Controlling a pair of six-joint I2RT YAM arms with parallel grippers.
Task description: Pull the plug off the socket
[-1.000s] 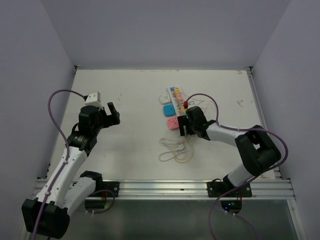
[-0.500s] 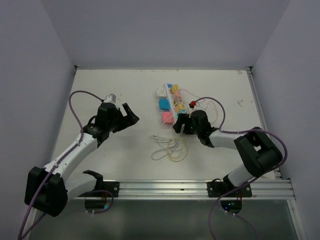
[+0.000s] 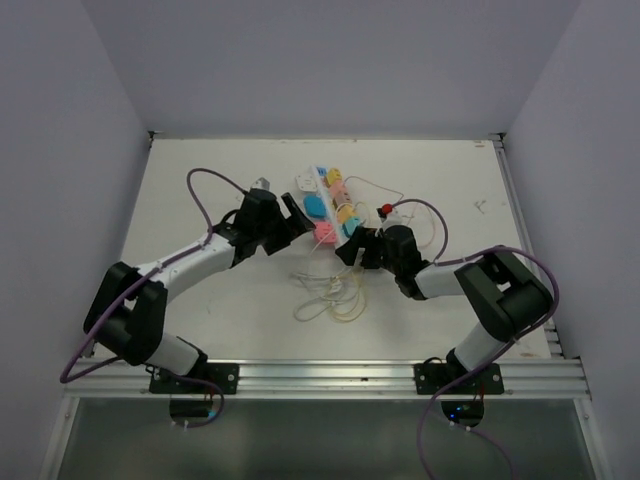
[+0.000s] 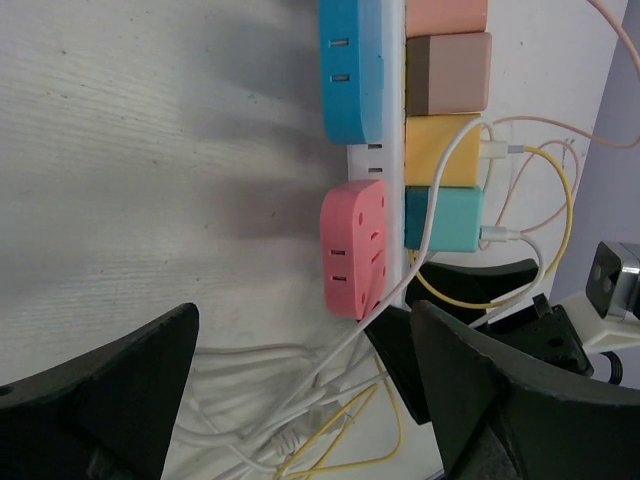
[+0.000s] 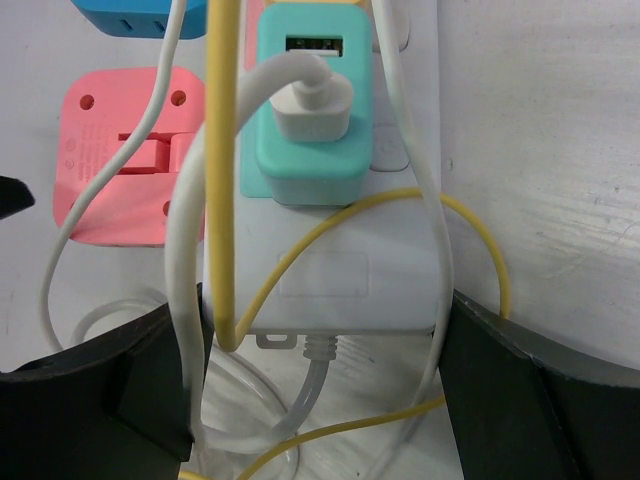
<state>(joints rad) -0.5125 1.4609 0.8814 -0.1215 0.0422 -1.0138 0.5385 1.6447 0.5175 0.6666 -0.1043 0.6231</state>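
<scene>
The socket (image 3: 322,180) is a white strip lying slantwise at mid-table, with several coloured plugs in a row on it. My right gripper (image 5: 320,400) is shut on its near end (image 5: 320,275), a finger against each side, with white and yellow cords caught alongside. A teal plug (image 5: 305,110) with a white USB lead sits just ahead of those fingers. A pink plug (image 4: 355,245) and a blue one (image 4: 355,70) lie against the strip's left side. My left gripper (image 4: 300,320) is open, the pink plug just beyond its fingertips, nothing between them.
A tangle of white and yellow cords (image 3: 330,295) lies on the table in front of the strip. Thin cords loop out to the right, past a small red part (image 3: 385,209). White walls enclose the table on three sides.
My left arm has swung right across the table up to the strip's left side, its jaws narrowing a little. The right gripper has shifted left, turning the strip with it.
</scene>
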